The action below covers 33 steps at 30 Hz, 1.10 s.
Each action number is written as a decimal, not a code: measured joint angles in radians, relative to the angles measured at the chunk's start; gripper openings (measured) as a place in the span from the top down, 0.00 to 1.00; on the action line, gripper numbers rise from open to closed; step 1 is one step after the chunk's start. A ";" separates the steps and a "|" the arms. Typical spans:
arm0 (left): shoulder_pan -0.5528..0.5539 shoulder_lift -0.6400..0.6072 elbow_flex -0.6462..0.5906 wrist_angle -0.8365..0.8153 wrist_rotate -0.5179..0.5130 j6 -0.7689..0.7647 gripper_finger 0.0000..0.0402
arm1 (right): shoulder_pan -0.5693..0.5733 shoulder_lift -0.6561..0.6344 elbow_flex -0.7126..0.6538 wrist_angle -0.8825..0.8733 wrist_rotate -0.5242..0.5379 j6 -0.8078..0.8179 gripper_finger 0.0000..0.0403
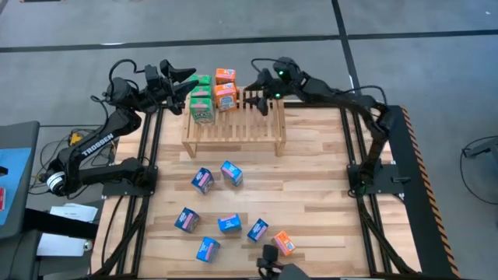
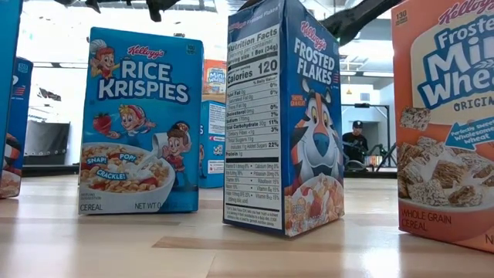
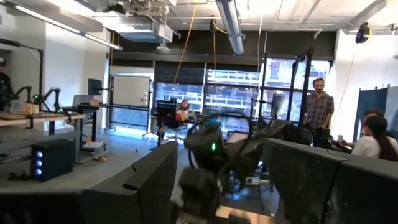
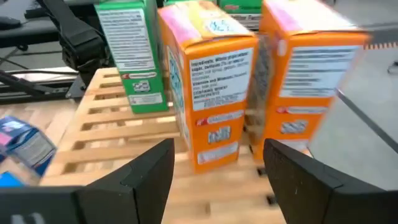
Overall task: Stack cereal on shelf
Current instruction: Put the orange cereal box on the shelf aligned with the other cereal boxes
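Starting at the left: your left hand point(image 1: 180, 78) hovers at the shelf's ten o'clock corner, fingers apart with nothing between them. It is on the move there, perhaps to stay clear of the stacking.

Now the shelf point(image 1: 233, 134), at twelve o'clock on the counter point(image 1: 327, 179). Every box on it stands upright and bunched at the left end of the slats, probably so the right half stays free for what comes next. I count three green boxes point(image 1: 202, 107) toward nine o'clock and two orange boxes point(image 1: 226, 97) just beside them. That makes five on the shelf, as far as I can tell from above.

Your right hand point(image 1: 258, 97) sits over the slats just at three o'clock of the orange pair. Its fingers are spread, and the wrist view shows an orange box standing ahead of them, not clamped.

Down toward six o'clock, the loose cereal waits scattered on the counter, well apart from the shelf. That's six blue boxes point(image 1: 202, 180), and at the far right a lone orange box point(image 1: 284, 243). Seven are left to shelve, I'd judge.
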 joint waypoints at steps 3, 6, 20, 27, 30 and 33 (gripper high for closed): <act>-0.001 0.000 0.000 -0.021 0.054 -0.009 0.43 | -0.005 -0.078 0.000 -0.109 0.000 -0.005 0.33; -0.031 -0.003 0.005 -0.066 0.190 0.011 0.43 | -0.001 -0.187 0.000 -0.251 0.000 -0.032 0.33; -0.553 0.058 0.409 -1.137 -0.198 0.432 0.43 | 0.164 -0.568 0.000 -0.862 0.147 0.120 0.33; -0.796 0.134 0.494 -1.180 -0.353 0.339 0.43 | 0.428 -0.610 0.000 -1.119 0.301 0.376 0.33; -0.867 0.183 0.521 -1.177 -0.429 0.321 0.43 | 0.567 -0.606 0.000 -1.181 0.374 0.543 0.33; -0.907 0.240 0.546 -1.178 -0.453 0.310 0.43 | 0.721 -0.591 -0.002 -1.234 0.442 0.713 0.33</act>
